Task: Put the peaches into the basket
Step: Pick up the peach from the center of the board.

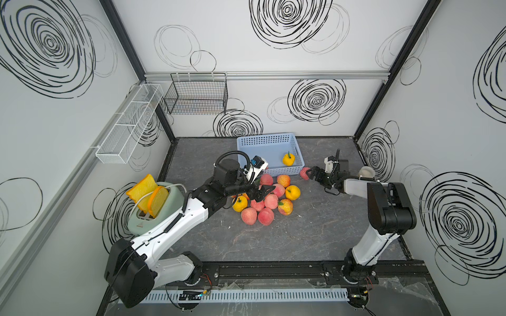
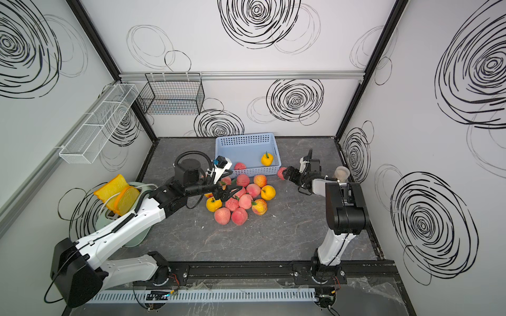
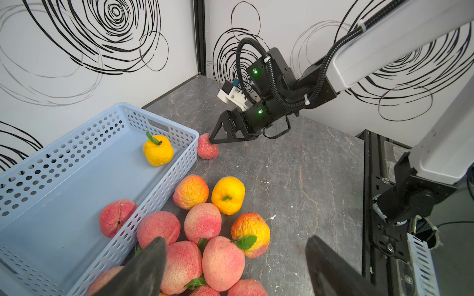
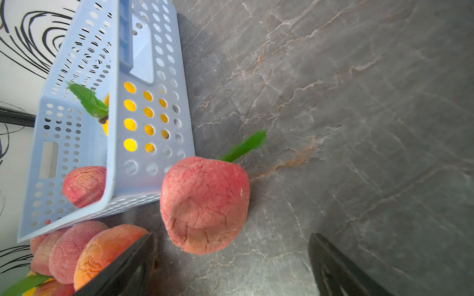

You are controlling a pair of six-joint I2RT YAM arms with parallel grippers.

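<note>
The right gripper (image 1: pixel 310 174), wide open and empty, faces a lone pink peach (image 4: pixel 205 205) on the worktop (image 1: pixel 315 227) just beside a corner of the light blue basket (image 1: pixel 267 139), so the next move is probably to advance, close and lift it over the rim, while the left gripper (image 1: pixel 264 191), also open and empty, hovers over the peach pile (image 1: pixel 271 202).

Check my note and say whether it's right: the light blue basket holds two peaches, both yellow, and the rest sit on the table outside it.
Not right. The basket holds two peaches, but only one is a yellow peach; the other is a pink-red peach, as the left wrist view shows. The remaining peaches do sit on the table outside it.
</note>
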